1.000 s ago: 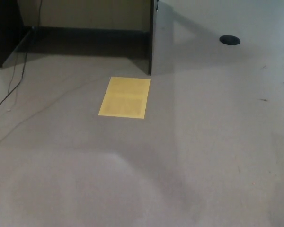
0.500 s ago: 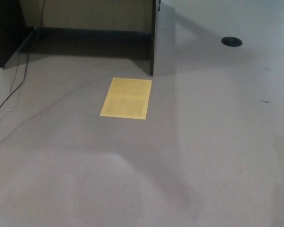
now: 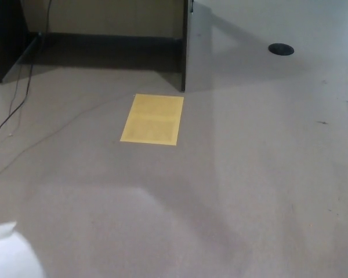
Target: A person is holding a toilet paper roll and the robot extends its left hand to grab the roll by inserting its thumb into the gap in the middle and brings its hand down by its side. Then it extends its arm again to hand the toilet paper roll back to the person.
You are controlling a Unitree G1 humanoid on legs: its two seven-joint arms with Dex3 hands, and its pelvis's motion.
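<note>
A white rounded shape, apparently the toilet paper roll (image 3: 11, 255), shows at the bottom left corner of the head view, cut off by the picture's edge. Its middle gap is not visible. Neither of my hands shows in the picture, and no person is in view. What holds the roll is hidden below the frame.
A yellow sheet (image 3: 152, 119) lies flat on the grey carpet. A dark panel's edge (image 3: 185, 52) stands behind it, with a shadowed recess to its left. Black cables (image 3: 17, 98) trail along the floor at left. A black round disc (image 3: 281, 49) lies at far right.
The white roll has come into the picture at the bottom left corner; it was absent before. The camera view shifted slightly.
</note>
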